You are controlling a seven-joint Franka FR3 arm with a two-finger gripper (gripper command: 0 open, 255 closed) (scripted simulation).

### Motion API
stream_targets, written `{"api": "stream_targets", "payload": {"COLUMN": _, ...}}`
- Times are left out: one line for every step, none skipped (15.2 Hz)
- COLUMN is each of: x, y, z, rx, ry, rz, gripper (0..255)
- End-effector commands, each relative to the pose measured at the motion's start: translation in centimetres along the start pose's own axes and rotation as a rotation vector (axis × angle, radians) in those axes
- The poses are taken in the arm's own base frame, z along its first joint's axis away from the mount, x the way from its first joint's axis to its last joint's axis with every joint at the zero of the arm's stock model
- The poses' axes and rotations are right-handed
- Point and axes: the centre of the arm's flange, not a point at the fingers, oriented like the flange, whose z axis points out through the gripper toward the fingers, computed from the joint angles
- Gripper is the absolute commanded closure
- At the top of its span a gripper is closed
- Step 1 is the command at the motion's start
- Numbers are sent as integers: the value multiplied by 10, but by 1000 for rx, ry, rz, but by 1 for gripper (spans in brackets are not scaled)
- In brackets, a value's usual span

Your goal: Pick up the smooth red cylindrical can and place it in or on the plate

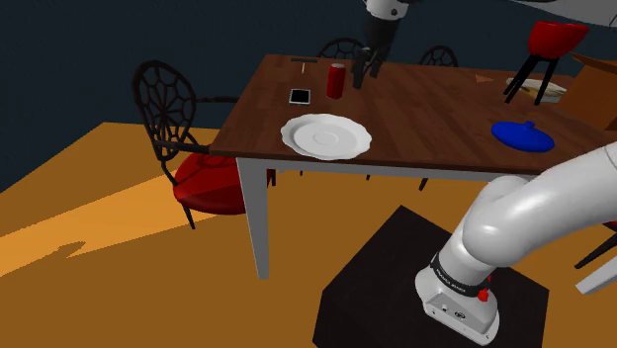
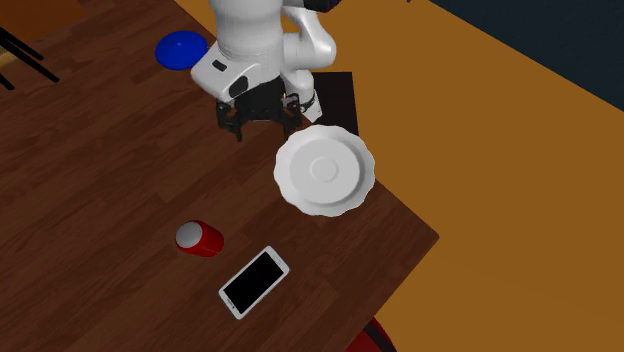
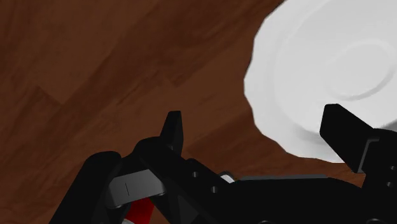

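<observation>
Pincer [image 3: 253, 124] open wide: its two black fingers [image 3: 172, 127] stand well apart in the wrist view, and between them show dark wood and the scalloped edge of the white plate [image 3: 331, 63]. It hangs above the table [image 2: 90, 190], clear of the can [image 2: 200, 239].

That red can stands upright on the table, free of the pincer, its top pale in the second exterior view. Just beside it lies a phone [image 2: 254, 281], black screen up and white-rimmed, near the table's edge. The plate lies apart from both can and phone, close to the table edge that faces the stand [image 1: 396, 287].

In the shoulder view the can sits between the phone and the pincer, beyond the plate, toward the table's far side. A flat blue object [image 1: 522, 135] lies well apart from the can, toward that view's right. A black wire-backed chair [image 1: 168, 109] with a red seat stands at the table's end on the shoulder view's left — the seat partly under the tabletop. The white arm [image 1: 534, 217] rises from the black stand at lower right — a box on the orange floor [image 1: 119, 257].
</observation>
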Motion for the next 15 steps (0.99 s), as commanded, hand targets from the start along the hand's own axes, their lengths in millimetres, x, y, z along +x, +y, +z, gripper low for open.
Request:
{"api": "stream_targets", "payload": {"x": 21, "y": 18, "z": 2, "rx": 11, "ry": -16, "rz": 3, "gripper": 0}}
{"api": "stream_targets", "payload": {"x": 32, "y": 27, "z": 5, "rx": 17, "ry": -24, "rz": 4, "gripper": 0}}
{"api": "stream_targets", "payload": {"x": 43, "y": 37, "z": 7, "rx": 23, "ry": -32, "rz": 6, "gripper": 0}}
{"api": "stream_targets", "payload": {"x": 54, "y": 46, "z": 10, "rx": 29, "ry": -39, "rz": 7, "gripper": 0}}
{"api": "stream_targets", "payload": {"x": 65, "y": 55, "z": 13, "rx": 35, "ry": -47, "rz": 9, "gripper": 0}}
{"api": "stream_targets", "payload": {"x": 75, "y": 65, "z": 16, "rx": 41, "ry": -54, "rz": 10, "gripper": 0}}
{"api": "stream_targets", "payload": {"x": 86, "y": 74, "z": 19, "rx": 46, "ry": -62, "rz": 12, "gripper": 0}}
{"api": "stream_targets", "payload": {"x": 97, "y": 84, "z": 22, "rx": 52, "ry": -69, "rz": 14, "gripper": 0}}
{"api": "stream_targets", "payload": {"x": 108, "y": 93, "z": 25, "rx": 58, "ry": -77, "rz": 15, "gripper": 0}}
{"api": "stream_targets", "payload": {"x": 118, "y": 103, "z": 29, "rx": 64, "ry": -84, "rz": 17, "gripper": 0}}
{"api": "stream_targets", "payload": {"x": 129, "y": 112, "z": 32, "rx": 70, "ry": -92, "rz": 18, "gripper": 0}}
{"api": "stream_targets", "payload": {"x": 139, "y": 122, "z": 36, "rx": 76, "ry": -99, "rz": 20, "gripper": 0}}
{"api": "stream_targets", "payload": {"x": 150, "y": 131, "z": 40, "rx": 81, "ry": -107, "rz": 21, "gripper": 0}}
{"api": "stream_targets", "payload": {"x": 160, "y": 141, "z": 44, "rx": 87, "ry": -114, "rz": 23, "gripper": 0}}
{"api": "stream_targets", "payload": {"x": 171, "y": 150, "z": 48, "rx": 93, "ry": -122, "rz": 24, "gripper": 0}}
